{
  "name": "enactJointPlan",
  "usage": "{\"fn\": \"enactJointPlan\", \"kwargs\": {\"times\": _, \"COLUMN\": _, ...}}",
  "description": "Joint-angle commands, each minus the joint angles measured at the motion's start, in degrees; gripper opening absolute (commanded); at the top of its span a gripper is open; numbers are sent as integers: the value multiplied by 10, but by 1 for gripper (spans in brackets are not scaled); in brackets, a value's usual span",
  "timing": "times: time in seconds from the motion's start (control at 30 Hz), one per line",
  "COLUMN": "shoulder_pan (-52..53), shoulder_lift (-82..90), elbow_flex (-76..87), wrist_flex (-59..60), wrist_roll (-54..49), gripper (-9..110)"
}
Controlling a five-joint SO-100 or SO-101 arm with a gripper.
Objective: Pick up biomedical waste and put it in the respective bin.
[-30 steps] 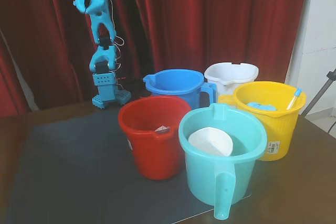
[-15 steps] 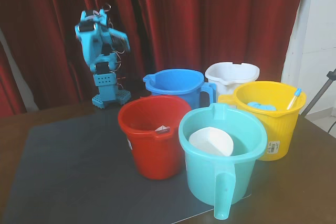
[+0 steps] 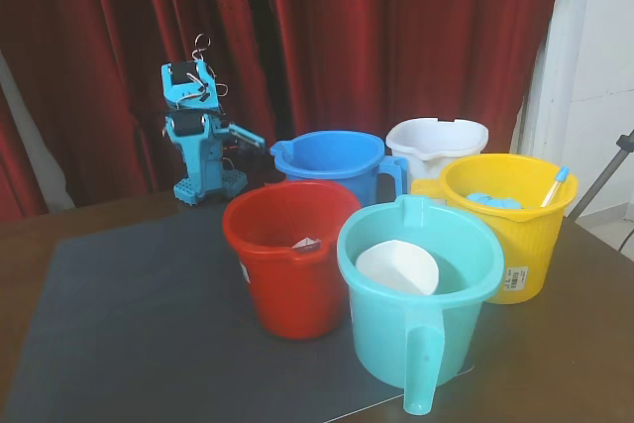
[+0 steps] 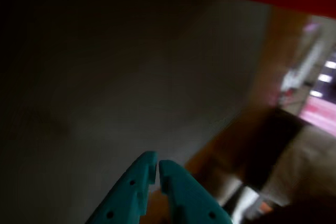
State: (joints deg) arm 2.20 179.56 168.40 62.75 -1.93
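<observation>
5 buckets [image 3: 297, 255] on table, red curtain [image 3: 396, 37] behind; pincer [image 4: 157, 167] nearly closed, empty.

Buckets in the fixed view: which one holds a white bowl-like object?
The teal bucket at the front, handle toward the camera, holds the white bowl-like object. The red one beside it shows only a small white scrap.

royal-blue bucket [image 3: 332, 158], red bucket [image 3: 289, 255], teal bucket [image 3: 421, 289], yellow bucket [image 3: 510, 220]
</observation>
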Motion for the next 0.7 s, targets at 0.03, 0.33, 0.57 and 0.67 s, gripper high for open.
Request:
{"fn": "enactJointPlan", "kwargs": {"times": 0.03, "shoulder_pan": 4, "shoulder_lift": 2, "elbow_flex": -4, "wrist_flex": 76, "wrist_roll": 4, "gripper": 0}}
{"fn": "enactJointPlan", "kwargs": {"times": 0.33, "shoulder_pan": 4, "shoulder_lift": 2, "elbow_flex": -6, "wrist_flex": 112, "wrist_roll": 7, "gripper": 0}}
{"fn": "enactJointPlan", "kwargs": {"times": 0.57, "shoulder_pan": 82, "shoulder_lift": 2, "elbow_flex": -11, "wrist_flex": 126, "wrist_roll": 7, "gripper": 0}}
{"fn": "enactJointPlan", "kwargs": {"times": 0.67, "shoulder_pan": 166, "shoulder_lift": 2, "elbow_flex": -11, "wrist_flex": 127, "wrist_roll": 6, "gripper": 0}}
